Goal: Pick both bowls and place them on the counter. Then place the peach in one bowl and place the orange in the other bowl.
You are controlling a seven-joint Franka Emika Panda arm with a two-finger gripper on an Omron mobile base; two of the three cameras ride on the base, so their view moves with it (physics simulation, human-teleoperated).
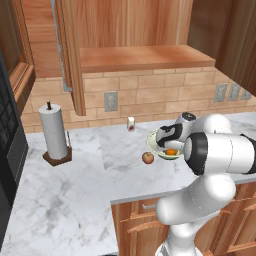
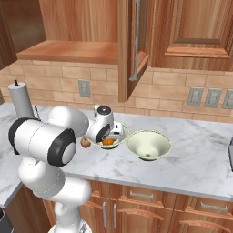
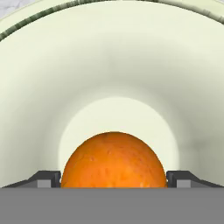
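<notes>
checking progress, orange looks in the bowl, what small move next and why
Probably lift the gripper straight up out of the bowl: its jaws stand open on either side of the orange, which sits on the bowl's floor, while the peach waits on the counter.

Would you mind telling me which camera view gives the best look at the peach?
The left base view: the peach sits in full sight on the counter, just left of the bowl under the gripper. In the right base view, the peach is almost wholly visible beside the arm.
</notes>
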